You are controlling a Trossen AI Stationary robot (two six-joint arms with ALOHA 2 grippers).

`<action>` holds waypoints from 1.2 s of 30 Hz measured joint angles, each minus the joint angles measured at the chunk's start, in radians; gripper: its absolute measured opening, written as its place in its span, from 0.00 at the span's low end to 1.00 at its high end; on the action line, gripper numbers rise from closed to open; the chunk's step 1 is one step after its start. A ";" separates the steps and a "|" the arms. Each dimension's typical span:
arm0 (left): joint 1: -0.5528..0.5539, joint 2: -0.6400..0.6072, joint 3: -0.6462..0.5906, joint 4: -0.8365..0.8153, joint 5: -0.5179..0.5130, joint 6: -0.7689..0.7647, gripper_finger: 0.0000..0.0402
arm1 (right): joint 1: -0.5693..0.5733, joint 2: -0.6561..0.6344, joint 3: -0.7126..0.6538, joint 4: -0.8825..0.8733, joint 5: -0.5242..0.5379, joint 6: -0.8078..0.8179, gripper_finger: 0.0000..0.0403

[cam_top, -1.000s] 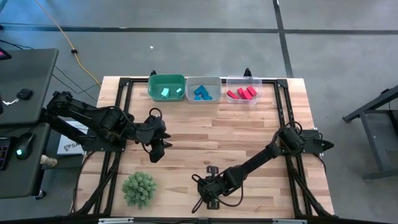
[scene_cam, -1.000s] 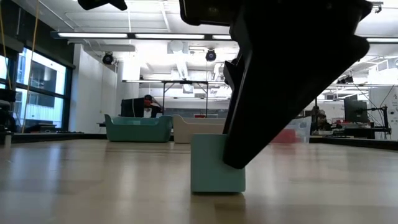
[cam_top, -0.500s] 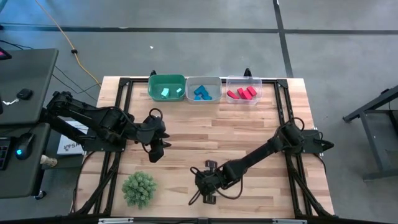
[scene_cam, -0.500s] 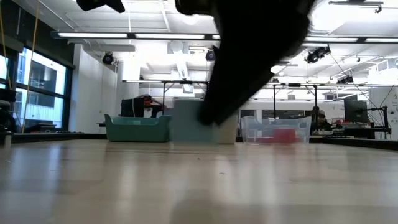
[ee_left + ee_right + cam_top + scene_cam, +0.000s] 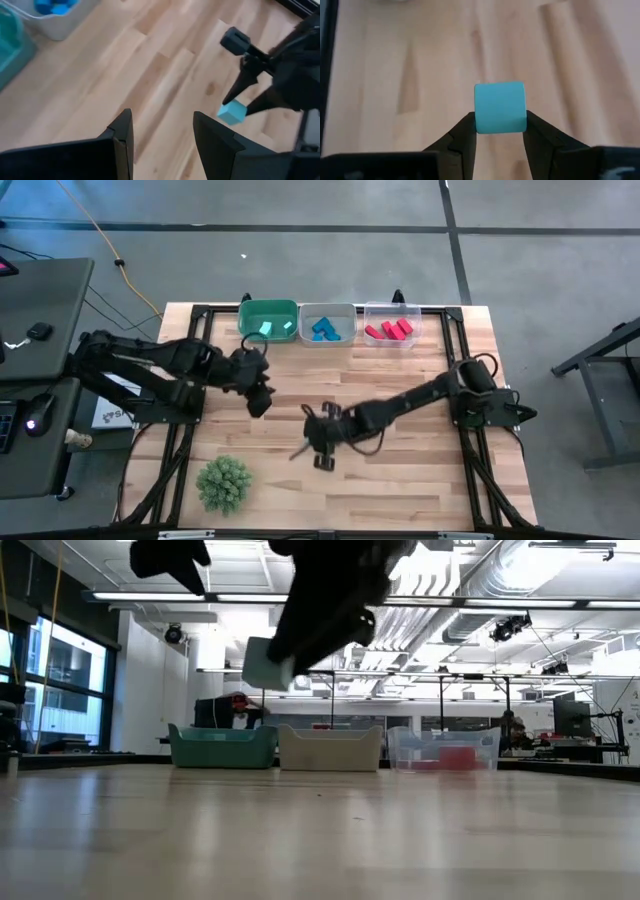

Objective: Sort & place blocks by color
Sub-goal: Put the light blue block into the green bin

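Observation:
My right gripper (image 5: 500,120) is shut on a light teal cube (image 5: 500,107) and carries it above the middle of the table (image 5: 303,448). The low view shows the cube (image 5: 265,665) high in the air under dark fingers. My left gripper (image 5: 160,135) is open, holds nothing and hovers left of the table's middle (image 5: 262,402). Its wrist view looks at the cube (image 5: 232,112) in the other gripper. More teal blocks lie in the green bin (image 5: 268,320), blue ones in the grey bin (image 5: 327,326), red ones in the clear bin (image 5: 390,328). My right gripper pinches the teal cube by two opposite side faces (image 5: 479,120), one fingertip (image 5: 467,127) on each. The fingers slant down onto it from the table's right side. The cube is lifted clear of the table and sits slightly tilted.
The three bins stand in a row along the far edge. A green spiky plant ball (image 5: 223,483) sits near the table's near left corner. Bare wood (image 5: 400,480) lies around both grippers. A dark frame (image 5: 200,315) rims the tabletop.
My right gripper has lifted the teal cube off the table near the near edge and carried it up, toward the far edge and to the left. My left gripper has moved a little toward the far edge.

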 joint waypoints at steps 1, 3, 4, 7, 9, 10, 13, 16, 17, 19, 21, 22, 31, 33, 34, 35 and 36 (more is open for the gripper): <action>0.024 0.000 0.000 0.000 0.001 0.007 0.32 | -0.016 -0.009 0.000 -0.002 0.000 -0.012 0.28; 0.074 0.000 0.000 0.000 0.003 0.008 0.32 | -0.048 -0.026 0.000 -0.002 0.000 -0.039 0.28; 0.101 0.000 0.000 0.000 0.003 0.011 0.32 | -0.064 -0.033 0.000 -0.001 0.001 -0.050 0.28; 0.189 0.000 0.000 0.000 0.010 0.065 0.32 | -0.113 -0.057 0.000 0.001 0.001 -0.088 0.28; 0.251 0.000 0.000 0.000 0.035 0.108 0.32 | -0.146 -0.069 0.000 0.001 0.000 -0.104 0.28; 0.282 0.000 0.000 0.001 0.049 0.129 0.32 | -0.162 -0.075 0.000 -0.002 -0.001 -0.114 0.28; 0.374 0.000 0.000 0.002 0.102 0.187 0.32 | -0.210 -0.091 0.000 -0.001 -0.007 -0.138 0.28; 0.463 0.000 0.000 0.009 0.147 0.228 0.32 | -0.253 -0.107 0.000 0.009 -0.006 -0.157 0.28; 0.492 0.000 0.000 0.014 0.161 0.240 0.32 | -0.266 -0.110 0.000 0.019 -0.006 -0.160 0.28; 0.549 0.000 0.000 0.026 0.196 0.263 0.32 | -0.293 -0.115 0.000 0.022 -0.007 -0.169 0.28; 0.603 0.004 0.000 0.032 0.241 0.278 0.32 | -0.315 -0.118 0.000 0.041 -0.007 -0.177 0.28; 0.630 0.006 0.000 0.031 0.272 0.278 0.32 | -0.326 -0.120 0.000 0.052 -0.007 -0.179 0.28; 0.806 0.053 0.000 0.090 0.456 0.303 0.32 | -0.395 -0.122 0.000 0.177 0.037 -0.227 0.28; 0.828 0.066 0.000 0.104 0.504 0.296 0.32 | -0.408 -0.122 0.000 0.190 0.062 -0.249 0.28; 0.835 0.071 0.000 0.113 0.527 0.293 0.32 | -0.415 -0.122 0.000 0.196 0.075 -0.258 0.28; 0.841 0.076 0.000 0.119 0.550 0.284 0.32 | -0.422 -0.122 0.000 0.199 0.083 -0.270 0.28; 0.846 0.081 -0.001 0.124 0.568 0.272 0.32 | -0.429 -0.122 0.000 0.198 0.093 -0.283 0.28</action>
